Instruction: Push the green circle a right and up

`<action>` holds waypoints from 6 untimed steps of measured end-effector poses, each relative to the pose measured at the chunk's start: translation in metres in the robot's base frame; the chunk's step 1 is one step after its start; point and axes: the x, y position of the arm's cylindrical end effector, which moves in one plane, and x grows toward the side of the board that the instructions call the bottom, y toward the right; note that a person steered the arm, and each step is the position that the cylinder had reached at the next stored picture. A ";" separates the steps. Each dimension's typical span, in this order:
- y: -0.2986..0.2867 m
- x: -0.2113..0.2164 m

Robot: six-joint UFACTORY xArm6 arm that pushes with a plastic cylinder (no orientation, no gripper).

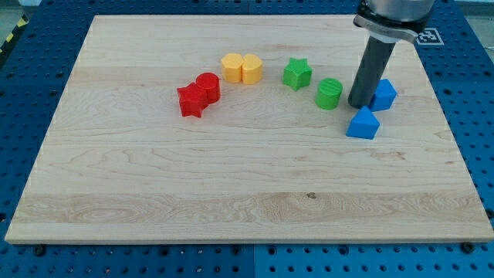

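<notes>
The green circle [329,93] is a short green cylinder standing on the wooden board [231,185], right of centre near the view's top. My tip [358,104] rests on the board just to the right of the green circle, with a small gap between them. A green star [297,74] lies up and to the left of the circle. The rod [370,69] rises from the tip toward the view's top right.
A blue block [383,95] sits right behind the rod, and a blue triangular block [363,123] lies just below my tip. Two yellow blocks [241,68] touch each other at top centre. A red star [191,100] and a red circle [208,86] touch at the left.
</notes>
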 end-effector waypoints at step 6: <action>-0.041 -0.006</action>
